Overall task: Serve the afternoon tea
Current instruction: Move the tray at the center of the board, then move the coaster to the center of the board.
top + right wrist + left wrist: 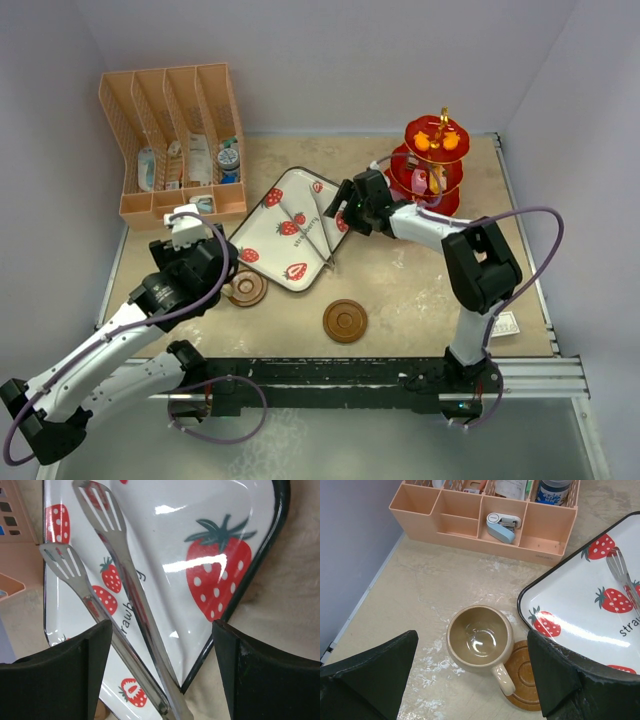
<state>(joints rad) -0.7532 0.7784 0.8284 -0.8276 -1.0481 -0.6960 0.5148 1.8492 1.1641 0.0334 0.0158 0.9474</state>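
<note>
**Both grippers spread: one over the tan mug, one over the tongs**

From the top camera, the red three-tier stand (432,160) stood at the upper right of the table, with small orange sweets (423,142) on its top tier. The strawberry tray (270,225) lay at mid-frame with the metal tongs (322,230) across it. The right gripper (340,205) hung over the tray's upper right corner. One brown saucer (345,321) sat alone below the tray. A second saucer (247,289) lay just beside the left gripper (212,272). The peach rack (170,140) filled the upper left.

In the left wrist view, the black fingers (380,675) were held wide apart. The tan mug (480,642) stood upright between them, touching neither. Its handle reached over the saucer at lower centre. The rack ran along the top and the tray entered from the right.

In the right wrist view, the fingers (70,675) were also spread. The slotted tongs ran between them over the tray. Whether the left finger touched the tongs could not be told.
</note>
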